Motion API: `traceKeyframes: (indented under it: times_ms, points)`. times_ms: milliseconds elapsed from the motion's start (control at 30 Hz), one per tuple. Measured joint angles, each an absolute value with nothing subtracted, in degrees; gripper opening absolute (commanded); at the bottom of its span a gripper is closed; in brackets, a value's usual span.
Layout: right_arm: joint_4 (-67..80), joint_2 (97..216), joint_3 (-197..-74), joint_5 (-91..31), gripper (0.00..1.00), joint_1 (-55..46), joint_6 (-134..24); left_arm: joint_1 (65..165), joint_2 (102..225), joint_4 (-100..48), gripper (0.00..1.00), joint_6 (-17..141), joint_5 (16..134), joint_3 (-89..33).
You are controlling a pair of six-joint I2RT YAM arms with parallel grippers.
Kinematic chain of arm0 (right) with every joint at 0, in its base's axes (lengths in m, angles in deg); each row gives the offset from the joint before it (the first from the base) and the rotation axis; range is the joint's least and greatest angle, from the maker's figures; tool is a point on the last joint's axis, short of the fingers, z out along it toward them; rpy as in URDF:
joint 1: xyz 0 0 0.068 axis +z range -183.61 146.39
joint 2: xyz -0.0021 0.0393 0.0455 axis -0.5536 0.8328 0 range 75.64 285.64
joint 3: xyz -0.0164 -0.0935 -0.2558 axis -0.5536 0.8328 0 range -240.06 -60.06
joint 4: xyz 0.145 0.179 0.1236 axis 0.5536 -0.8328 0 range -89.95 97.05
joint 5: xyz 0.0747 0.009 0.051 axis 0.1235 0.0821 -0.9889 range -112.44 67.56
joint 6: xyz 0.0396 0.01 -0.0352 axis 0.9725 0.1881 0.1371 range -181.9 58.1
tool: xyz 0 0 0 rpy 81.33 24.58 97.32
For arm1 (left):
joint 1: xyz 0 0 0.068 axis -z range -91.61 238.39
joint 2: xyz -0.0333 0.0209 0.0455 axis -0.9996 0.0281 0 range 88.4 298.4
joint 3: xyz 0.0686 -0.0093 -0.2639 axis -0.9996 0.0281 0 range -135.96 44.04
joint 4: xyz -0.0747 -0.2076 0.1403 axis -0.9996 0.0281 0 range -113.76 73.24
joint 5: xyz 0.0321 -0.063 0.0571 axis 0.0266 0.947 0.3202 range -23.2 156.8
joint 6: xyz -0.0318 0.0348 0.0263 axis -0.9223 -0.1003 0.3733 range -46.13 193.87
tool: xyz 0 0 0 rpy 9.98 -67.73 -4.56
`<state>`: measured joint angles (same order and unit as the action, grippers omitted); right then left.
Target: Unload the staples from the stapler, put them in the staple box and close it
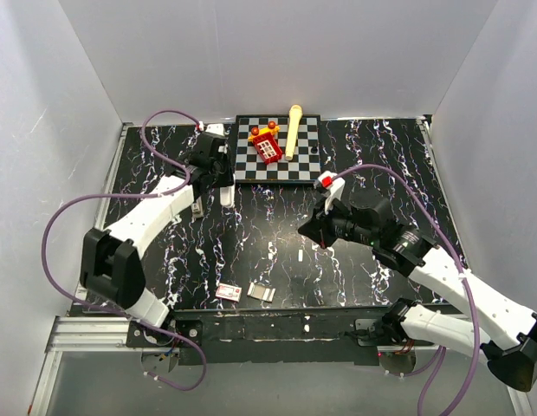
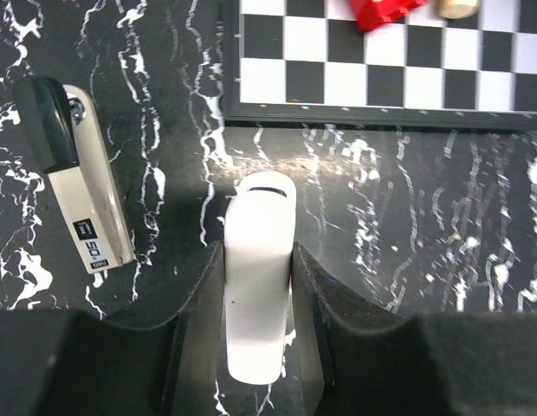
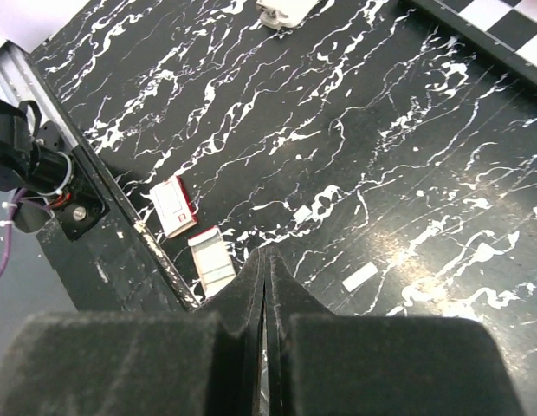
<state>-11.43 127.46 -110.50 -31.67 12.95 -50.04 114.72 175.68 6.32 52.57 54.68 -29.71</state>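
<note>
I see left claw (image 2: 258,253) clenched on white stick (image 2: 260,217). Stapler (image 2: 82,178) lies just beside claw, not touching (right claw (image 3: 265,257) pinched shut, empty).

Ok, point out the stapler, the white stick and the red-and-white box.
stapler (image 2: 87,195), left wrist view, middle of its cream top.
white stick (image 2: 260,286), left wrist view, its mid-body.
red-and-white box (image 3: 173,206), right wrist view, its top face.

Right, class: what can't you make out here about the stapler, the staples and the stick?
1. Inside of the stapler: it is shut in the left wrist view, so its contents are hidden.
2. The staples on the table: too small to count in the right wrist view.
3. Sides of the stick: covered by the left jaws.
4. The white thing, right wrist view: cut off by the top edge.
</note>
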Motion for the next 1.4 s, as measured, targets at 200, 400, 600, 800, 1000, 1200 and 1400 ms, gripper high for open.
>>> traceKeyframes:
  times_ms: [200, 400, 600, 800, 1000, 1200, 1400]
  points:
    - [-8.46, 129.16, -109.41, -34.32, 0.01, 12.95, -48.07, 109.17, 184.42, 6.28, 0.00, 51.30, 54.37, -33.54]
    - [-6.97, 129.75, -108.57, -35.34, 0.01, 12.95, -47.09, 105.23, 191.31, 6.26, 0.00, 51.15, 53.76, -37.80]
    - [-6.31, 130.49, -107.83, -35.91, 0.01, 12.95, -47.00, 104.62, 198.98, 6.45, 0.00, 50.88, 53.69, -41.76]
    - [-6.18, 131.00, -107.81, -36.17, 0.01, 12.95, -47.02, 104.14, 204.36, 7.77, 0.04, 50.60, 53.08, -43.02]
    - [-6.23, 131.65, -107.04, -36.17, 0.06, 12.95, -47.04, 103.68, 205.69, 9.38, 0.44, 51.04, 51.42, -46.21]
    - [-6.62, 132.75, -107.11, -35.96, 0.20, 12.95, -46.89, 103.11, 206.15, 9.84, 0.69, 52.46, 50.98, -46.98]
    - [-10.01, 135.04, -109.12, -33.99, 0.35, 12.95, -46.34, 103.02, 205.15, 9.91, 0.72, 53.03, 54.94, -46.96]
